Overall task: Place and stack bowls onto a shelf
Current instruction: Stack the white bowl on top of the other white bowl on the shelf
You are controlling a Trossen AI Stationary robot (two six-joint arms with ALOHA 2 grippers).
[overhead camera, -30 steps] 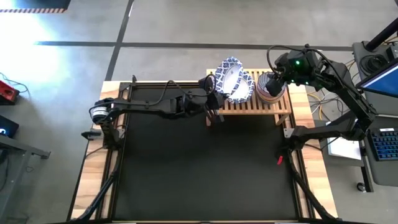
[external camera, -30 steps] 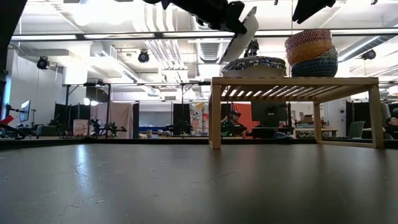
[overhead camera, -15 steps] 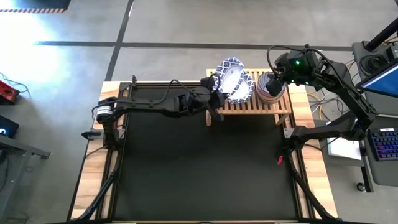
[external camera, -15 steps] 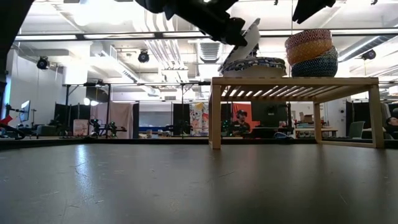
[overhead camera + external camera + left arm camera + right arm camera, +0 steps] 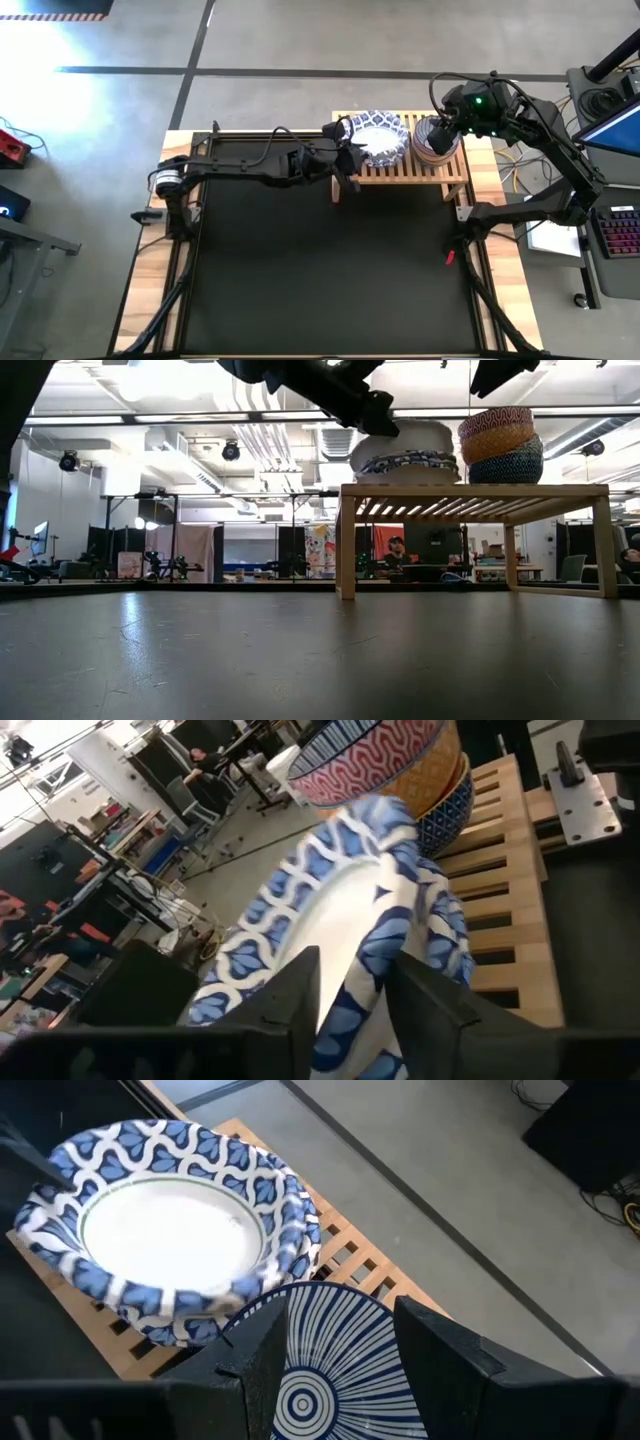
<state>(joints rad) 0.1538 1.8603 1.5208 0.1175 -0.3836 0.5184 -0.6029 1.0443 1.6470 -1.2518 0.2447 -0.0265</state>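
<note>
Two stacks stand on the shelf [image 5: 425, 170]: large white bowls [image 5: 378, 140] at its left end, small patterned bowls [image 5: 436, 138] beside them. Your left gripper [image 5: 347, 148] has let go of the rim of the top white bowl [image 5: 330, 935], probably to seat it level. Your right gripper [image 5: 335, 1342] hovers above the small stack with fingers apart, holding nothing

Left gripper [image 5: 347, 149] at white bowl stack [image 5: 379, 139] on shelf [image 5: 400, 168], right gripper [image 5: 444, 122] over small-bowl stack [image 5: 434, 141]
</note>
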